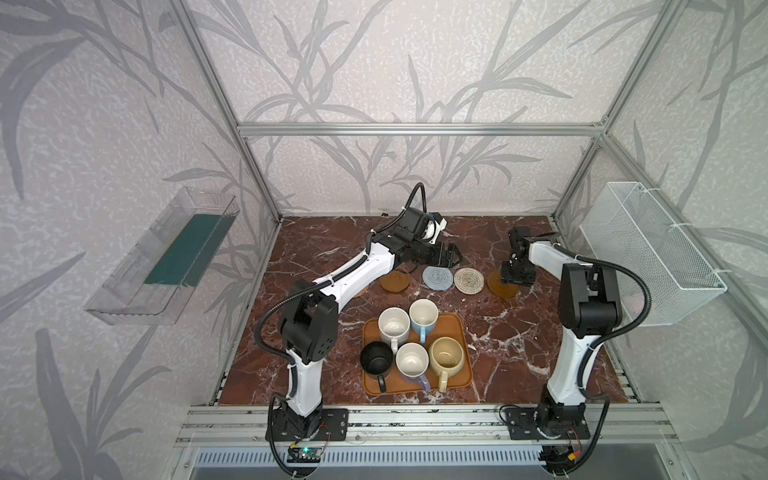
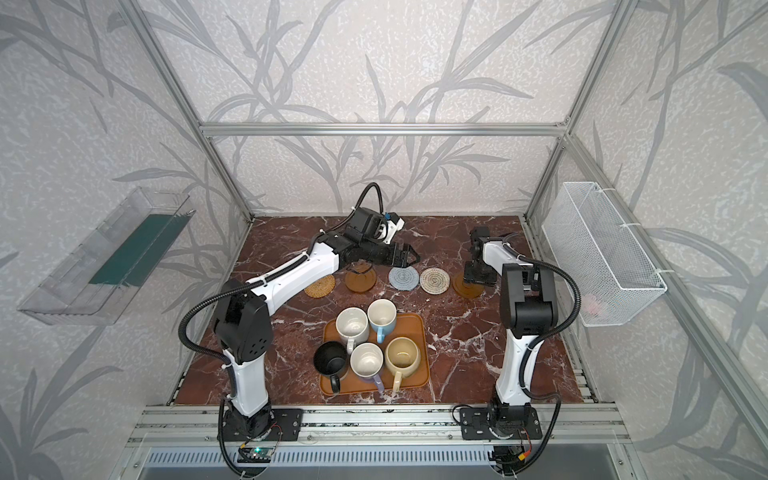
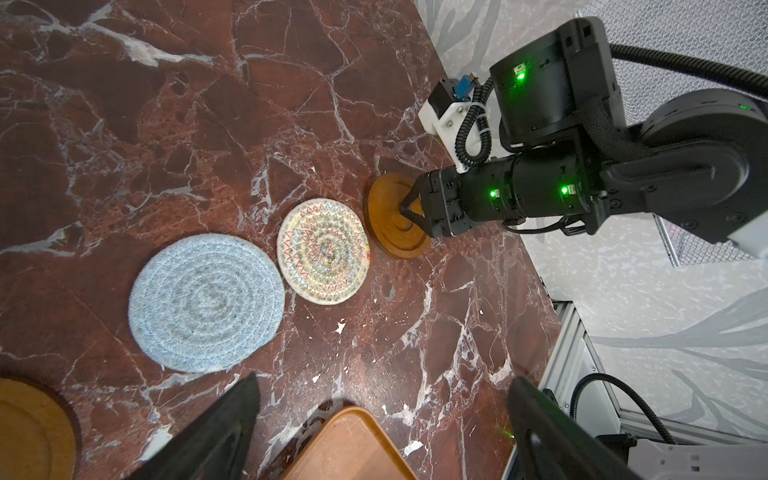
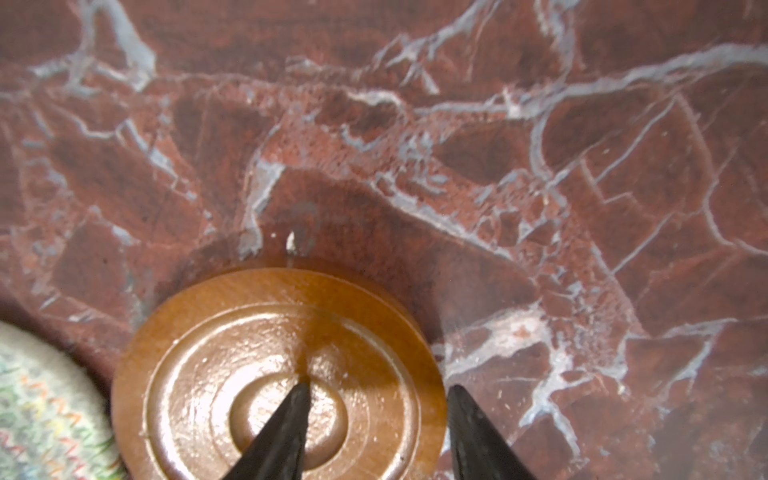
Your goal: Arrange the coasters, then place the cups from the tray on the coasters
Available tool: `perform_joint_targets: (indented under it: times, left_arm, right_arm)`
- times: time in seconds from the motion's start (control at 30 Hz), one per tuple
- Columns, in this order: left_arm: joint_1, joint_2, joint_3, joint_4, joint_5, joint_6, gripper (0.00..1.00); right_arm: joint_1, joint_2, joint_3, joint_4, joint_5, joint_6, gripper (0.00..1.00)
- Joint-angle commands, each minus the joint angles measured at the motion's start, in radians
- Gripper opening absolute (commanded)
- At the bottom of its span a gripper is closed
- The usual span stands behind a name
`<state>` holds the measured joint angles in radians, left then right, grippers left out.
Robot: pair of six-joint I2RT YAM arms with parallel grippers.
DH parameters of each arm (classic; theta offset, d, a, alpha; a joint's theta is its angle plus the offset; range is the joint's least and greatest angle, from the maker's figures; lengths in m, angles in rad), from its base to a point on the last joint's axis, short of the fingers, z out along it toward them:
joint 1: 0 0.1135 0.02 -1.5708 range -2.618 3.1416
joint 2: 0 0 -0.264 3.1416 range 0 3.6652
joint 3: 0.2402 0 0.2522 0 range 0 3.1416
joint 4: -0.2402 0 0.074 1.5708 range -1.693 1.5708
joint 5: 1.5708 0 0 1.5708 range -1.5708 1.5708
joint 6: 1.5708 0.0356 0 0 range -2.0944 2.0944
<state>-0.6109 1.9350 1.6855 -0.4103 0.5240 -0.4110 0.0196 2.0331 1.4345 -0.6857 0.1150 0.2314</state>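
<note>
Brown coaster [image 4: 232,340], arranging step: straddled by right gripper [image 4: 380,386], jaws half-open, one tip on its centre, one outside the rim. Clamped? I can't tell. Meanwhile left gripper [image 1: 455,255] wide open, empty. Next I'd pinch, align row.

Lab robot cell: aluminium frame [image 1: 415,129], leaf-wallpaper panels [image 1: 374,62], marble-look tabletop [image 1: 519,340].

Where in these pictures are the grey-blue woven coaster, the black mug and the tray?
grey-blue woven coaster [image 1: 438,277]: in a top view, centre of its weave.
black mug [image 1: 376,357]: in a top view, its dark inside.
tray [image 1: 454,326]: in a top view, bare far right corner.
</note>
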Motion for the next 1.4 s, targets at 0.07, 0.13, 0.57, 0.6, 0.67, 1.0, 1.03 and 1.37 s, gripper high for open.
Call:
perform_joint_targets:
  times: [0.07, 0.13, 0.57, 0.6, 0.67, 1.0, 1.03, 1.37]
  left_arm:
    - [0.011, -0.048, -0.026, 0.032, -0.010, 0.001, 0.95]
    - [0.014, -0.060, -0.040, 0.049, -0.014, -0.007, 0.95]
    - [0.039, -0.188, -0.139, 0.105, -0.119, -0.079, 0.99]
    - [0.044, -0.214, -0.151, 0.098, -0.138, -0.084, 0.99]
    - [0.048, -0.258, -0.161, 0.073, -0.165, -0.088, 0.99]
    - [0.047, -0.456, -0.215, -0.157, -0.262, -0.089, 0.98]
    - [0.048, -0.481, -0.239, -0.172, -0.268, -0.087, 0.97]
    - [0.041, -0.652, -0.397, -0.437, -0.326, -0.099, 0.91]
  right_arm:
    - [-0.003, 0.043, 0.022, -0.015, 0.003, -0.010, 0.53]
    - [-0.001, 0.031, 0.022, -0.010, -0.001, -0.013, 0.54]
    - [0.024, -0.177, -0.021, 0.008, -0.007, -0.038, 0.64]
    - [0.033, -0.203, -0.023, 0.001, -0.001, -0.041, 0.66]
    - [0.053, -0.256, -0.029, -0.011, 0.002, -0.045, 0.71]
    - [0.171, -0.675, -0.199, 0.054, -0.164, -0.048, 0.99]
    - [0.169, -0.718, -0.245, 0.092, -0.192, -0.036, 0.99]
    - [0.323, -0.923, -0.375, 0.101, -0.433, 0.057, 0.99]
